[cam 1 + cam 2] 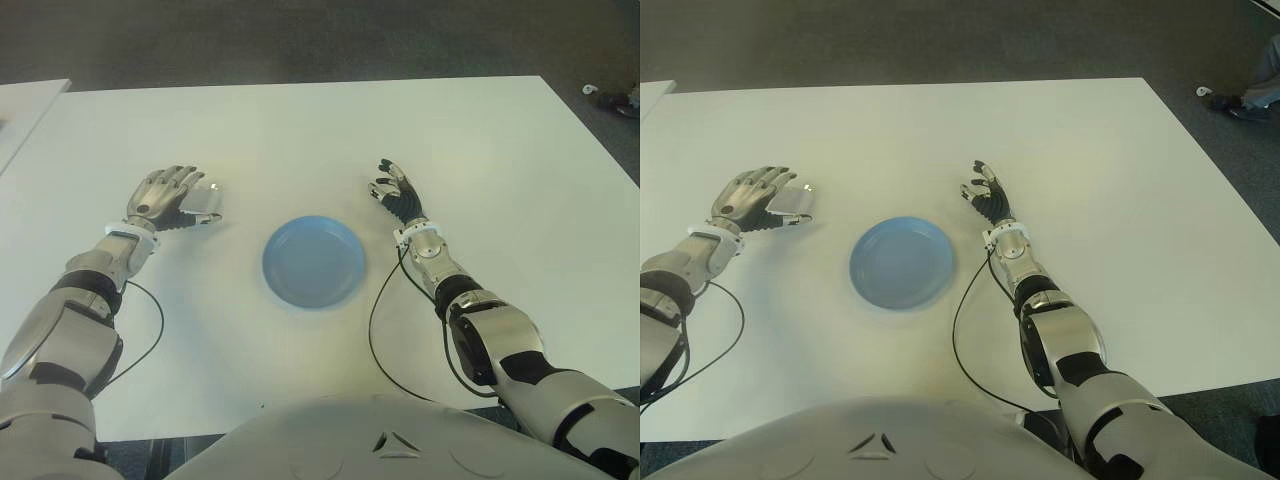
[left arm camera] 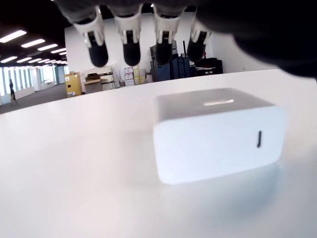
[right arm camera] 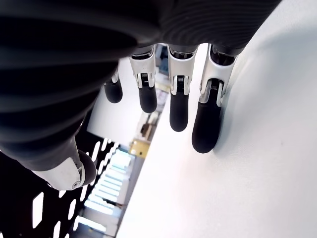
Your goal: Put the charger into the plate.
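The charger (image 2: pixel 218 131), a small white cube with a dark slot on one side, stands on the white table (image 1: pixel 300 130) left of the blue plate (image 1: pixel 313 262). My left hand (image 1: pixel 172 195) is beside the charger (image 1: pixel 206 201) with its thumb and fingers open on either side of it, not closed around it. The plate holds nothing and lies between my two hands. My right hand (image 1: pixel 392 190) shows just right of the plate, with its fingers (image 3: pixel 205 116) spread and nothing in them.
Black cables (image 1: pixel 380 330) run from both wrists back toward my body along the near table. A second white table (image 1: pixel 25 100) shows at the far left. A person's shoe (image 1: pixel 1240 102) is on the floor beyond the table's far right corner.
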### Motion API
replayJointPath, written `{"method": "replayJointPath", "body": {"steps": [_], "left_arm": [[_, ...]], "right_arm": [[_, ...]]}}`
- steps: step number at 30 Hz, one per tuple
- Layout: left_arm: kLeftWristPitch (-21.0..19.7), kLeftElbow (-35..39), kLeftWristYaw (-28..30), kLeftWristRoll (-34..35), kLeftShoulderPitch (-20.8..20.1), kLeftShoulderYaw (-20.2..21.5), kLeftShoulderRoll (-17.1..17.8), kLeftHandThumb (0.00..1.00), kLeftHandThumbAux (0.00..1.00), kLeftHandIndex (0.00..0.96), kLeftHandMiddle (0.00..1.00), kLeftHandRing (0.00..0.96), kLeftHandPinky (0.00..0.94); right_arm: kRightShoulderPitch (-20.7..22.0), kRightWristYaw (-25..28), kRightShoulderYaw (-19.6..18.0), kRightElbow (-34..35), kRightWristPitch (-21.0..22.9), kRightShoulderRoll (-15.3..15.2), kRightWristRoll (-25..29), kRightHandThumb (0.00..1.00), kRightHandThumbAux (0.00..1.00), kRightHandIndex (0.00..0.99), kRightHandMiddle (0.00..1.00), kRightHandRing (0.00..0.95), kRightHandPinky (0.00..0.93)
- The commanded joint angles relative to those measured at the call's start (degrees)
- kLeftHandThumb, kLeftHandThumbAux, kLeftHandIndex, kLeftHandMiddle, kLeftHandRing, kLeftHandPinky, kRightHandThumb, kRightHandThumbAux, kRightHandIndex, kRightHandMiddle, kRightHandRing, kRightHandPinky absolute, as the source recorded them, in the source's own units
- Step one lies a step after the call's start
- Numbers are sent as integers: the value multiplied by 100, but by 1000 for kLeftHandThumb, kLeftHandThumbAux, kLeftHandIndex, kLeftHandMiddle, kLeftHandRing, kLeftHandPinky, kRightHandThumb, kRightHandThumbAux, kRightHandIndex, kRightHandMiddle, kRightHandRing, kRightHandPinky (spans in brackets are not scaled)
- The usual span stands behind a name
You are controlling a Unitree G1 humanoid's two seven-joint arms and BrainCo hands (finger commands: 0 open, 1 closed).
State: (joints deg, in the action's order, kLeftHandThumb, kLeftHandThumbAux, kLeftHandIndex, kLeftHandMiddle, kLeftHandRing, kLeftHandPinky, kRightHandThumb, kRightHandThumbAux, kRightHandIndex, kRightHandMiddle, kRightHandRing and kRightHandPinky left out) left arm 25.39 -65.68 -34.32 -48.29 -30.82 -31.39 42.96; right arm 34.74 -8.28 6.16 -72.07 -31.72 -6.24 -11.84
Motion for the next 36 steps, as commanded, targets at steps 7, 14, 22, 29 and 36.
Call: {"method": "replayJointPath", "body": {"steps": [7, 14, 22, 29, 36], "left_arm": [[276, 1054, -118, -36, 672, 118, 526, 265, 221, 0, 0, 0, 0], [393, 2004, 56, 43, 1288, 376, 918, 234, 243, 0, 0, 0, 0], [751, 2753, -303, -47, 1948, 696, 1277, 191, 261, 0, 0, 0, 0], [841, 2852, -458, -197, 2048, 801, 1338, 169, 267, 0, 0, 0, 0], [906, 2478, -565, -391, 1813, 759, 1267, 171, 264, 0, 0, 0, 0]], "right_arm": [[-499, 160, 126, -409, 444, 108, -198, 244, 607, 17, 140, 208, 277], [-500, 96, 145, -406, 445, 100, -231, 240, 603, 20, 156, 222, 282], [-492, 86, 148, -409, 475, 97, -243, 255, 595, 22, 174, 244, 292], [-480, 89, 158, -418, 506, 92, -253, 252, 594, 18, 175, 243, 292], [-464, 66, 174, -424, 522, 84, -290, 246, 596, 21, 178, 250, 307]]}}
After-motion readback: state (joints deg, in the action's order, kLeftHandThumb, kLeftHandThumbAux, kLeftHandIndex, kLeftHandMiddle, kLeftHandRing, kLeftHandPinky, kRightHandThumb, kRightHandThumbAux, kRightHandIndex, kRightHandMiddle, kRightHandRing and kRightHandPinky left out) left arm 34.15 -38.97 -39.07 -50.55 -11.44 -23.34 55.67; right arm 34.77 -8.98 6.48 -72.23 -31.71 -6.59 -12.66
